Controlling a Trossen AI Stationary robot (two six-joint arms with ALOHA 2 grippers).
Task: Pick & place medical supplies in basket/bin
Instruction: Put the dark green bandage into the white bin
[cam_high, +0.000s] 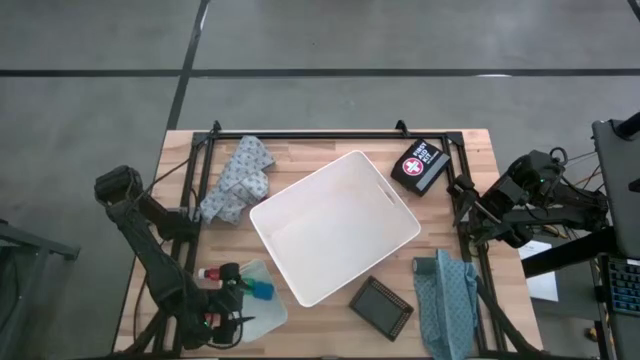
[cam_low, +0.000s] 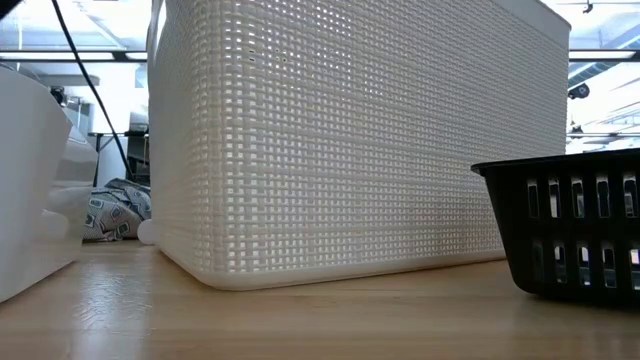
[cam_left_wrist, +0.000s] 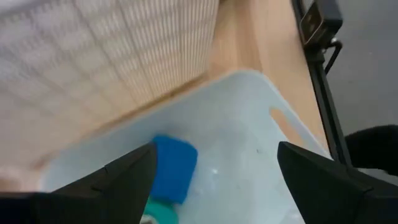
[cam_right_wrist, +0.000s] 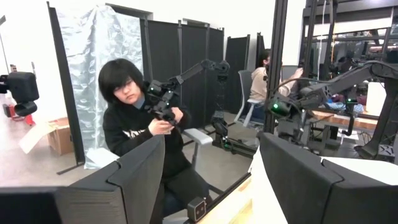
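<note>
Your left end effector (cam_high: 232, 295) open and empty over the tray (cam_high: 262, 310) by a blue roll (cam_high: 262, 291), white bin (cam_high: 335, 226) mid-surface, right end effector (cam_right_wrist: 208, 180) open, empty, raised off the surface's edge.

My left arm reaches from its base at the desk's left edge down toward the near left corner, elbow bent, wrist tipped downward. My left pincer (cam_high: 232, 300) hangs low there with its two dark fingers (cam_left_wrist: 118, 180) spread wide, nothing between them. My right arm sits folded at the desk's right edge, wrist level and facing outward, and my right pincer (cam_right_wrist: 211, 180) holds its fingers parted and empty.
</note>
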